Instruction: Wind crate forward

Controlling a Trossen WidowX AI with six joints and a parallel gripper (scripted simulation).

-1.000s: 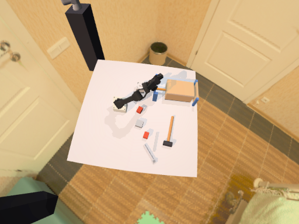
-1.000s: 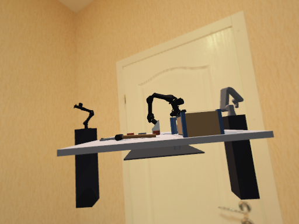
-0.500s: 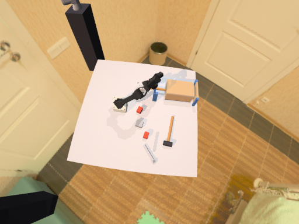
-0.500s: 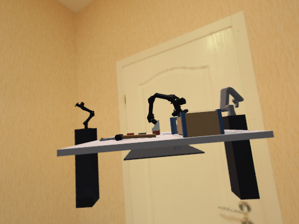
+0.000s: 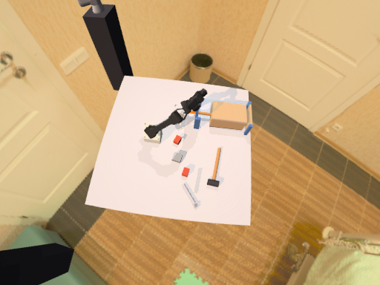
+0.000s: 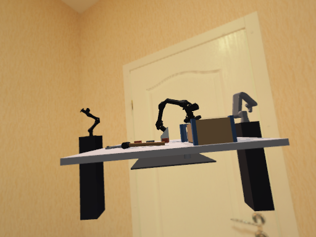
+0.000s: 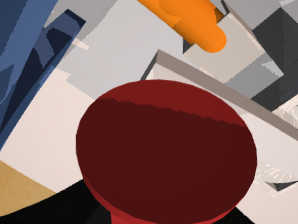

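Observation:
My gripper [image 6: 189, 120] is shut on the red knob [image 7: 165, 150] of the winch handle, high over the bench between the arm's base and the rack. The knob fills the middle of the wrist view. The key and its hole are hidden, and the arm covers most of the winch in the top view. The brown crate [image 5: 229, 111] [image 6: 214, 131] sits flat in the rack, with a gap between its front and the blue post [image 5: 197, 122] at the mouth. The orange strap [image 5: 203, 113] [image 7: 187, 22] runs from the crate toward the winch.
A hammer [image 5: 217, 163] [image 6: 145, 144] lies in front of the rack. Two red blocks [image 5: 177, 139] [image 5: 185, 171], a grey block [image 5: 178, 156] and a metal tool [image 5: 191, 194] lie on the near side of the arm. Blue rack posts [image 5: 248, 129] [image 6: 194, 131] stand close to the crate.

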